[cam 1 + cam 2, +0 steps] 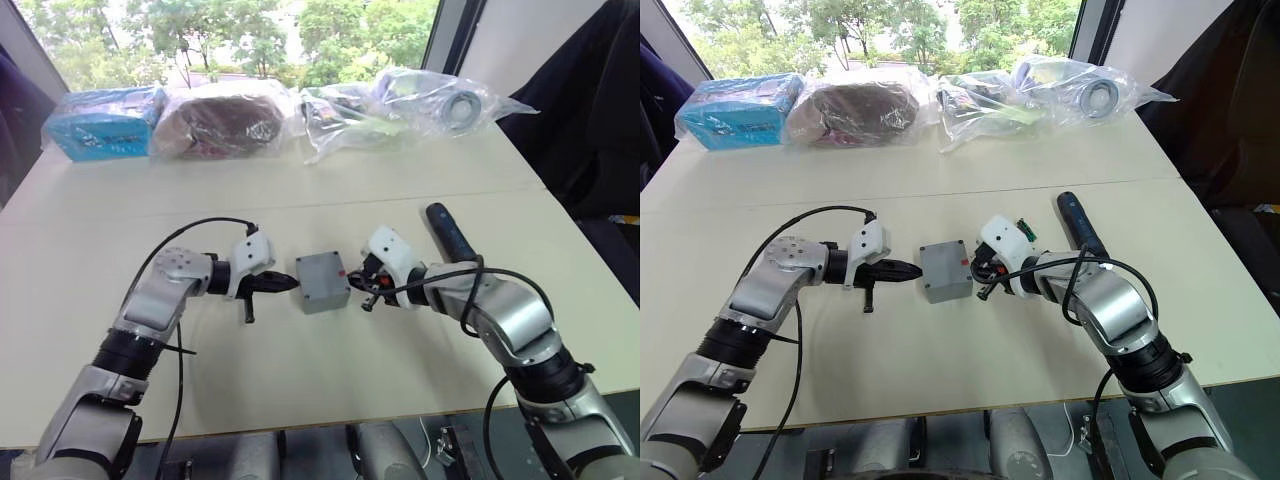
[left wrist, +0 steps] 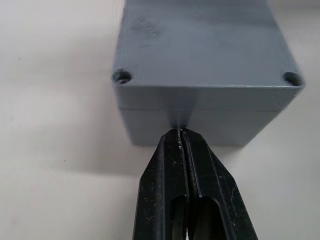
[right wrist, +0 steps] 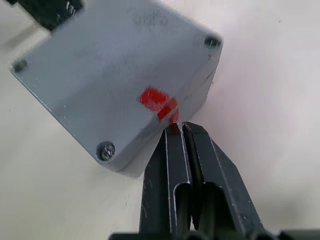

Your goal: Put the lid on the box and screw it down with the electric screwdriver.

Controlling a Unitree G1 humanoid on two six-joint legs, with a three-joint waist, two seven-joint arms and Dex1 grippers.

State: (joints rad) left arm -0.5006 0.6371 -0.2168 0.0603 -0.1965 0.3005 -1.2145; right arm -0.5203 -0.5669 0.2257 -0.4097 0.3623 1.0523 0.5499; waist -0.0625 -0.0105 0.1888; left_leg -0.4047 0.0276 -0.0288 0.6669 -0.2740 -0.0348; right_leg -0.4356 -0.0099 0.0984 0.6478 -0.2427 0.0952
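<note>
**Lid seated, both grippers pinch box from opposite sides; screwdriver lies behind right arm**

The box [image 1: 322, 283] sits mid-table with the lid [image 3: 107, 75] already on it, red mark up. The left gripper [image 1: 288, 283] has its fingers pressed together, tips touching the box's left wall at the seam. The right gripper [image 1: 358, 281] is likewise closed on nothing, tips against the wall on the red-mark side. The box lies directly between the two.

The electric screwdriver [image 1: 451, 233] lies flat on the table just behind the right forearm, long axis running away from the robot and slightly leftward. The right arm is clearly nearer it, so that arm looks the one to fetch it.

One corner shows a screw head [image 3: 106, 150]; the other visible corner holes look empty.

The plastic bags [image 1: 400, 100] along the far edge are close together. The right arm's own cable [image 1: 470, 275] loops near the screwdriver's near end and may snag.
</note>
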